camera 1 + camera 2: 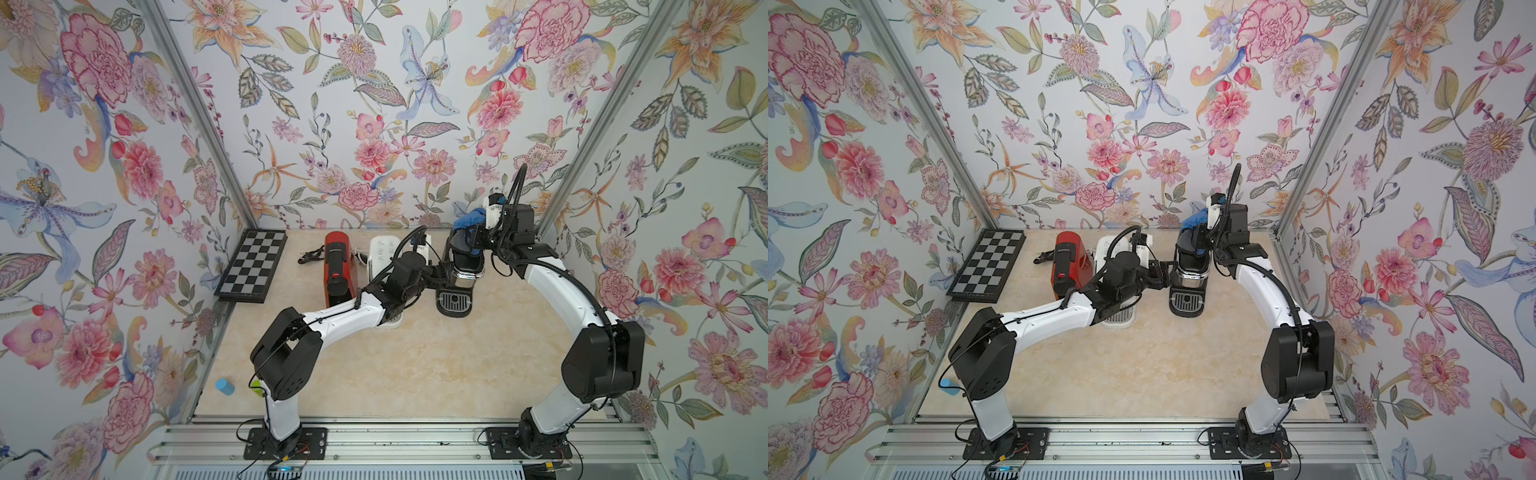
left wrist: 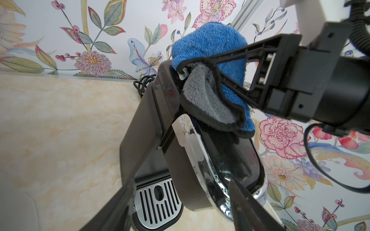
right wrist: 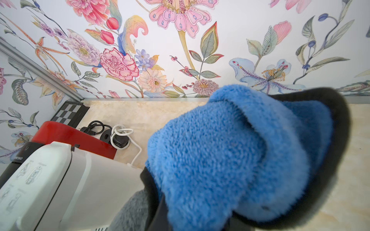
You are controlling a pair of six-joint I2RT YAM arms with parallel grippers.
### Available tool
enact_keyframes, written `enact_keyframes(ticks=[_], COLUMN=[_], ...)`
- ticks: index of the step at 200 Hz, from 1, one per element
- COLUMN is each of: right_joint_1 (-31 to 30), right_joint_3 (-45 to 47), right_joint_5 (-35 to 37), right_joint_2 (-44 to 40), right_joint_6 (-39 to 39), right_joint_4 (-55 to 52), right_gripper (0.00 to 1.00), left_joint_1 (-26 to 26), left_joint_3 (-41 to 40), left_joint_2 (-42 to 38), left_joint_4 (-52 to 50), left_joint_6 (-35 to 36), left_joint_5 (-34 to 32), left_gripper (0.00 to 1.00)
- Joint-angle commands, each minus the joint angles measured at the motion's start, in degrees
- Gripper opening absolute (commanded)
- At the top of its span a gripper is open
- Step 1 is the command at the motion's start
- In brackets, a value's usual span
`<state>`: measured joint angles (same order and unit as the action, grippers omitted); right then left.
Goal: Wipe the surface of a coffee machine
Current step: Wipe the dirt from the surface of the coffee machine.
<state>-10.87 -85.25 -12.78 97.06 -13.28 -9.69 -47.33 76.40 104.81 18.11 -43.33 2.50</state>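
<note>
The black coffee machine stands at the back of the table, its drip tray facing forward. A blue and grey cloth lies against the rear top of the machine. My right gripper is shut on the cloth, which hides its fingers in the right wrist view. From the machine's left side my left gripper points open at its head.
A red coffee machine and a white one stand just left of the black one, with coiled cords behind them. A chessboard lies at the back left. A blue cylinder sits at the front left.
</note>
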Motion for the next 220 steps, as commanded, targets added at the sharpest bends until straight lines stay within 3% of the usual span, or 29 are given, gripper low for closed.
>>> enact_keyframes(ticks=[1, 45, 87, 220], right_joint_1=[0.4, 1.3, 1.8, -4.0], right_joint_3=[-2.3, -6.8, -7.3, 17.0], right_joint_5=[0.9, 2.0, -1.8, -1.1], right_joint_2=[4.4, 10.0, 10.4, -13.5], right_joint_6=[-0.5, -0.8, -1.6, -0.2], right_joint_4=[-1.3, -0.4, -0.2, 0.9], right_gripper=[0.01, 0.01, 0.01, 0.02], left_joint_1=[-0.5, -0.3, -0.2, -0.3], left_joint_3=[-1.1, 2.2, 1.8, -0.8], left_joint_2=[-2.4, -0.6, -0.8, -0.9], left_joint_4=[-0.2, -3.2, -3.0, 1.3], left_joint_6=[0.3, 1.4, 1.2, -1.1], left_joint_5=[-1.8, -0.2, 0.0, 2.6], left_gripper=[0.74, 0.74, 0.74, 0.74])
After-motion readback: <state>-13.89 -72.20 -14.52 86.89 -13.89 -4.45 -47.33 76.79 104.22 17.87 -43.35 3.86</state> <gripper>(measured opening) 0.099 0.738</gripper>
